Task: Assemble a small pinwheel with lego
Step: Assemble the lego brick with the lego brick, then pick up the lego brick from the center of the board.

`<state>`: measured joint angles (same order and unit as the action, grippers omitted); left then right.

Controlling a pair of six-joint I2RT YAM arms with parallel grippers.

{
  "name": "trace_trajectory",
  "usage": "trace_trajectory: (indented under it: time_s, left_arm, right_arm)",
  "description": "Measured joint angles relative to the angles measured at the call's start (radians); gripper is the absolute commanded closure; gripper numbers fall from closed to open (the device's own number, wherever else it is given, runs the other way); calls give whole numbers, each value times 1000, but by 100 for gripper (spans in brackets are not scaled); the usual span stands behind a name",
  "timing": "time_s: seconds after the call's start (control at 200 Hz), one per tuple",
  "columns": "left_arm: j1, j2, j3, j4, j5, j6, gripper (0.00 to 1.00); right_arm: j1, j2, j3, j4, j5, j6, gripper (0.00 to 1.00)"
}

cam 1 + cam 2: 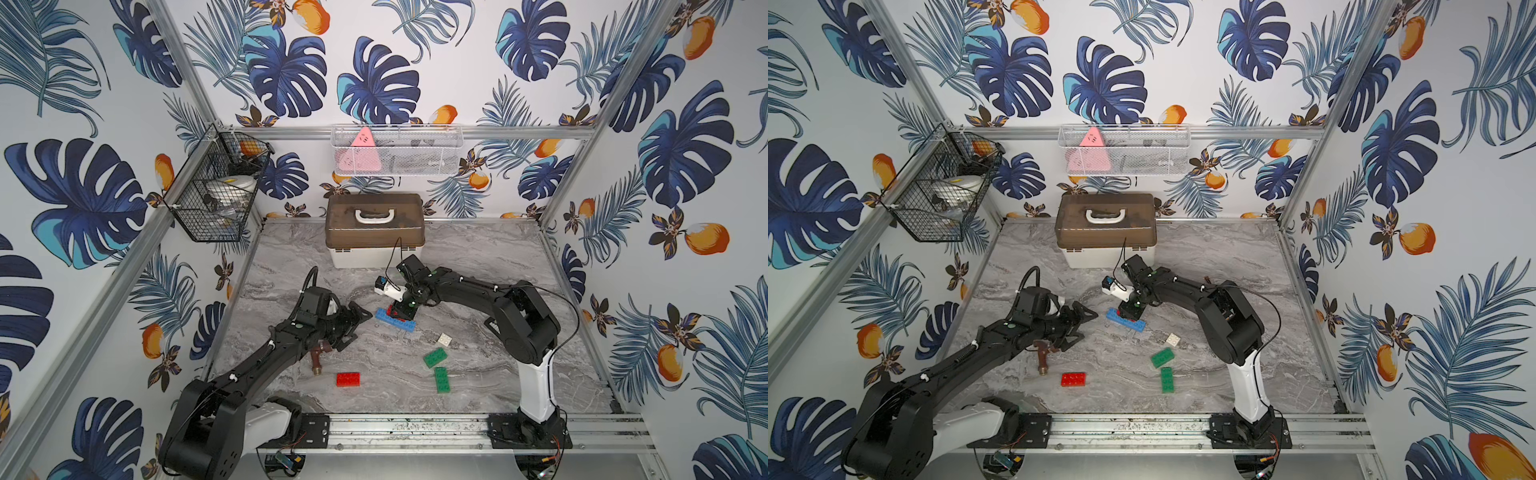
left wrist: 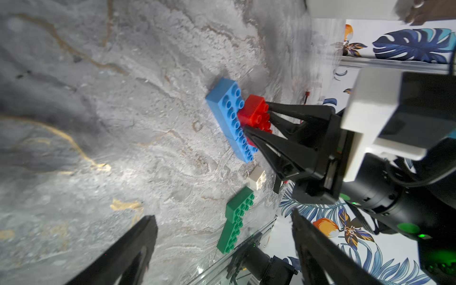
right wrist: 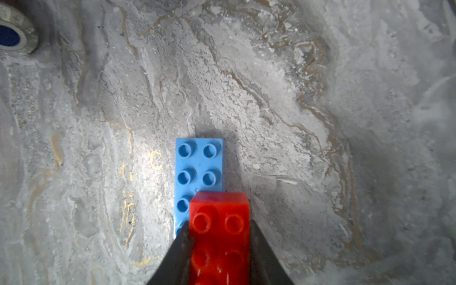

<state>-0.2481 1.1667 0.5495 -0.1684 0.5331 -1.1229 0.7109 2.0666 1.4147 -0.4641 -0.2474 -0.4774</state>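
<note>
Marble tabletop (image 1: 478, 266): right claw (image 2: 257, 116) pinches red brick (image 3: 219, 204) atop blue bricks (image 3: 198, 162).

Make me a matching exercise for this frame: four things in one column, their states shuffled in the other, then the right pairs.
1. left gripper
2. right gripper
3. white brick
4. blue bricks

A. lying loose near the green bricks
B. open, empty
C. end to end, partly under a red brick
D. shut on that red brick

Pairs: 1-B; 2-D; 3-A; 4-C.
</note>
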Motion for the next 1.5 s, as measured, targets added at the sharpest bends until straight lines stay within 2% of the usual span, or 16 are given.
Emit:
trace_trajectory:
  time_s: [0.045, 0.07, 0.125, 0.195, 0.275, 0.375, 0.455, 0.61, 0.756, 0.976, 1.166, 1.336, 1.501]
  left_arm:
    - [0, -10, 0, -24, 4, 0, 5]
    - [0, -18, 0, -37, 7, 0, 5]
    - [0, -35, 6, -69, 6, 1, 4]
    - [0, -50, 18, -98, 5, 5, 4]
    - [0, -50, 30, -122, 5, 22, 4]
    - [0, -34, 35, -151, 2, 33, 4]
    - [0, -29, 44, -188, -4, 53, 4]
    - [0, -61, 75, -302, -36, 71, 8]
    - [0, -112, 98, -493, -105, 42, 13]
    - [0, -189, -33, -642, -115, -147, 18]
    - [0, -248, -119, -632, -134, -308, 17]
    - [0, -200, -163, -590, -123, -400, 23]
    - [0, -132, -171, -532, -61, -457, 25]
  right_arm:
    - [1, -10, -3, 2, 6, 5, 97]
    - [2, -13, -3, 2, 10, 6, 90]
    - [3, -19, 5, -6, 19, 10, 80]
    - [6, -23, 24, -27, 31, 17, 62]
    - [7, -26, 45, -79, 58, 37, 46]
    - [2, -37, 82, -159, 89, 58, 34]
    - [1, -64, 138, -197, 92, 80, 29]
    - [3, -116, 160, -209, 70, 124, 28]
    - [3, -234, 59, -204, 47, 204, 29]
    - [16, -415, -158, -137, 2, 359, 32]
    - [79, -469, -262, -87, -3, 425, 32]
    - [154, -455, -309, -53, 14, 452, 33]
    - [195, -442, -348, -10, 10, 476, 34]
